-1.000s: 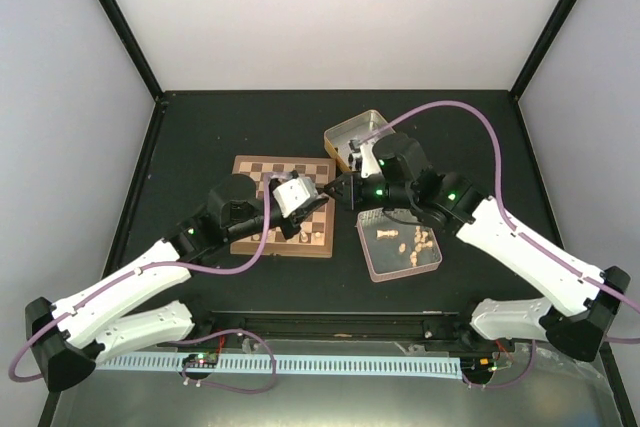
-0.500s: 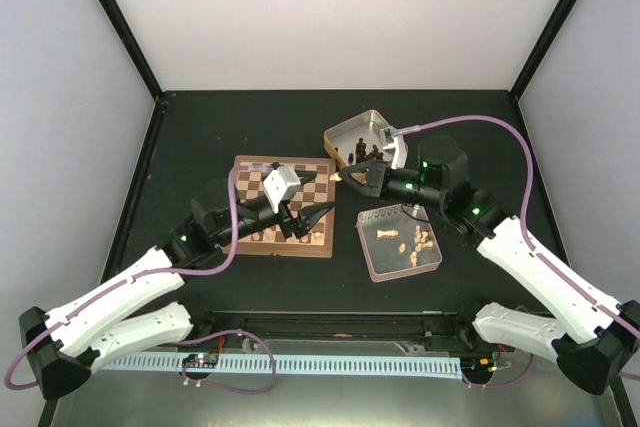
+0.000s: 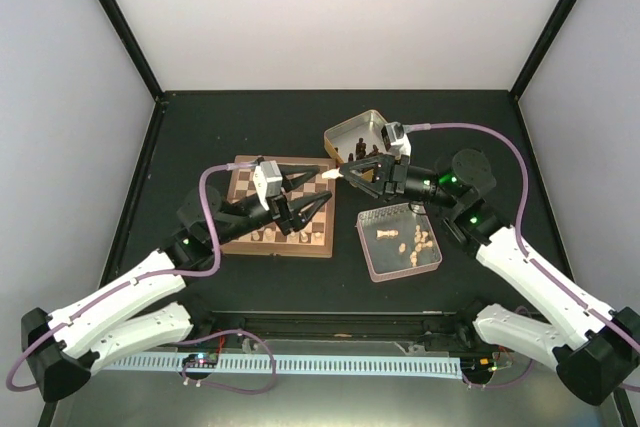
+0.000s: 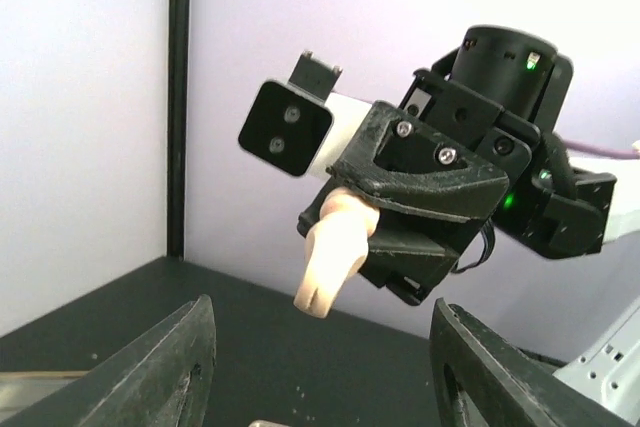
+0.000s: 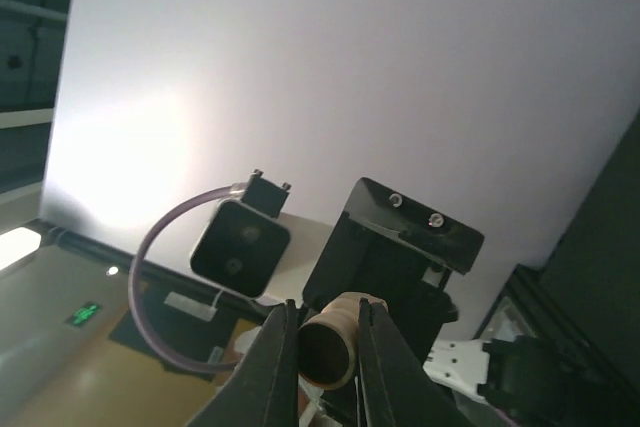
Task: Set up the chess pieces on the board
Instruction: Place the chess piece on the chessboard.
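The board [image 3: 243, 169] lies left of centre, partly under my left arm. A few cream chess pieces [image 3: 305, 237] stand along its near edge. My right gripper [image 3: 340, 176] is shut on one cream piece [image 3: 328, 176] and holds it in the air over the board's right edge. It grips the piece by its base [image 5: 335, 342], head pointing out toward the left gripper [image 4: 335, 257]. My left gripper [image 3: 316, 203] is open and empty. It is raised off the board and faces the right gripper, its fingers [image 4: 180, 367] apart on either side below the piece.
A pink-rimmed tray [image 3: 432, 265] with several loose cream pieces lies right of the board. A tin [image 3: 345, 128] with dark pieces stands behind it, at the board's far right corner. Black frame posts rise at the back corners.
Both grippers have lifted and turned to face each other. The left one rose off the board and opened toward the right; the right one swung out with the cream piece.
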